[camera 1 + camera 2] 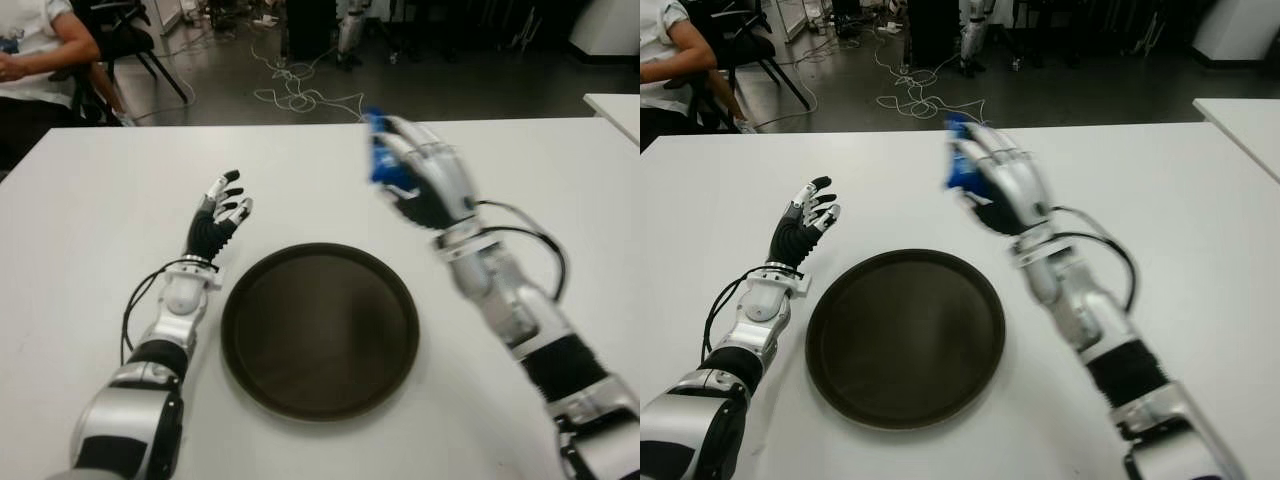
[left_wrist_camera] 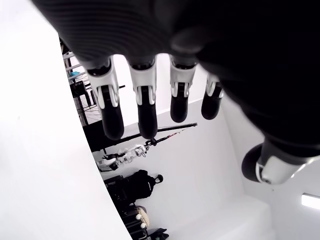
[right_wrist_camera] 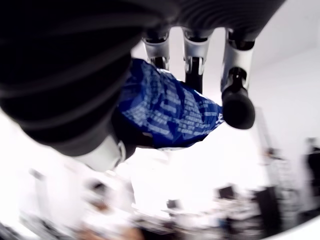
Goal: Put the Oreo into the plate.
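Right robot hand (image 1: 420, 180) raised above the white desk (image 1: 90, 230), just beyond the far right rim of the dark round plate (image 1: 320, 330), fingers clamped around the blue Oreo packet (image 3: 167, 112). Left robot hand (image 1: 222, 210) left of the plate, fingers spread, holding nothing.

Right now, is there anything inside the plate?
Nothing: the dark plate shows only its bare surface, all in view. The blue Oreo pack is in the raised right hand, beyond the rim. The left hand is open beside it.
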